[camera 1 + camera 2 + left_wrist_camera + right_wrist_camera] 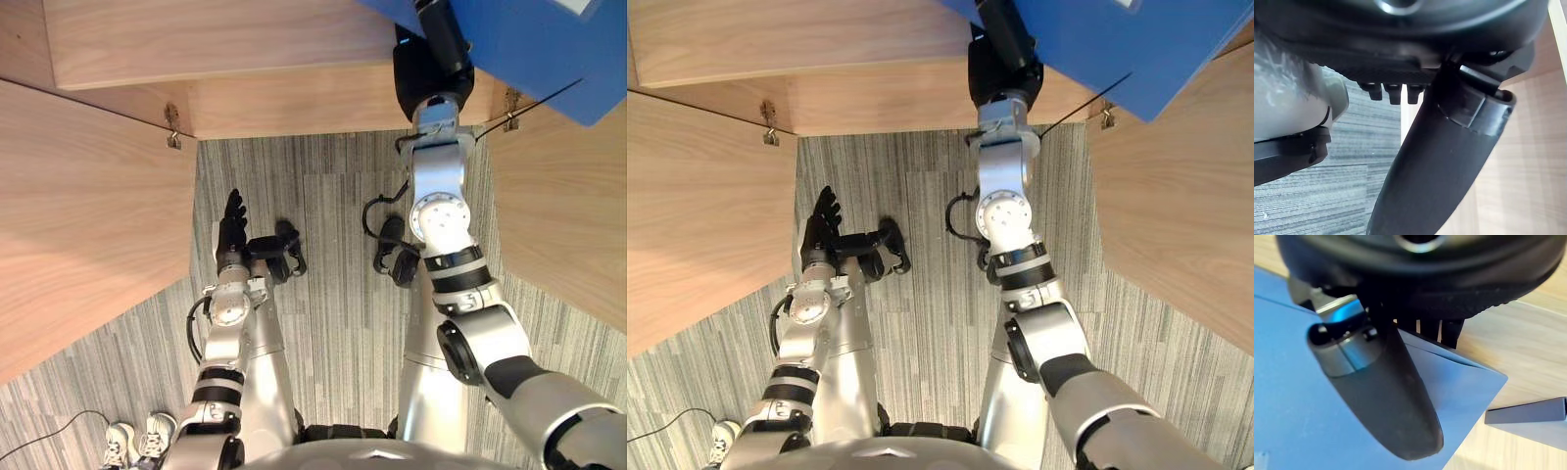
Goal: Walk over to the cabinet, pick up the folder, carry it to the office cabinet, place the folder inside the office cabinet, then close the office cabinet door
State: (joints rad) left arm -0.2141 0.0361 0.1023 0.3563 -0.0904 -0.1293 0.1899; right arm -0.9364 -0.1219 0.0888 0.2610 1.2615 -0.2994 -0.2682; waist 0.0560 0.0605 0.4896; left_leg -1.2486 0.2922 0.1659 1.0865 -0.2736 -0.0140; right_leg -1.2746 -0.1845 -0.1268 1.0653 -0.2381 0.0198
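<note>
One open wooden door (88,225) stands leftmost. Beside it the left hand (232,233) hangs over the carpet (333,255), fingers straight, empty. Farther right, the raised right hand (431,73) pinches the blue folder (549,49) between thumb and fingers, up at the cabinet (294,98).

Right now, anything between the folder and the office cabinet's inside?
Nothing visible does. Both doors stand open; the right hand holds the folder up at the office cabinet. A flat grey thing lies on the wood beside the folder, apart from it.
</note>
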